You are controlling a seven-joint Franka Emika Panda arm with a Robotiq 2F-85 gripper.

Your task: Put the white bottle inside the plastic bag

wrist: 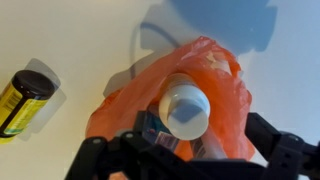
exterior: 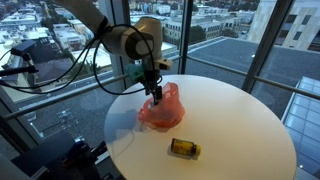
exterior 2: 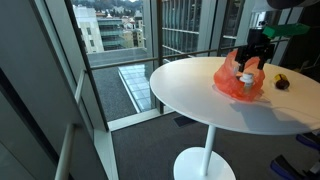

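Note:
The white bottle [wrist: 185,108] stands on end inside the mouth of the orange plastic bag [wrist: 215,70], its round end facing the wrist camera. The bag lies crumpled on the round white table in both exterior views [exterior: 160,112] [exterior 2: 240,82], and the bottle shows as a white patch in it [exterior 2: 247,76]. My gripper [wrist: 190,142] hangs straight above the bag [exterior: 155,92] [exterior 2: 252,62]. Its fingers are spread wide on either side of the bottle, with orange bag showing in the gaps, so it is open.
A yellow and black bottle [exterior: 184,148] [exterior 2: 282,82] [wrist: 22,100] lies on its side on the table [exterior: 235,120] beside the bag. Glass walls and a railing surround the table, which stands on a single pedestal [exterior 2: 207,150].

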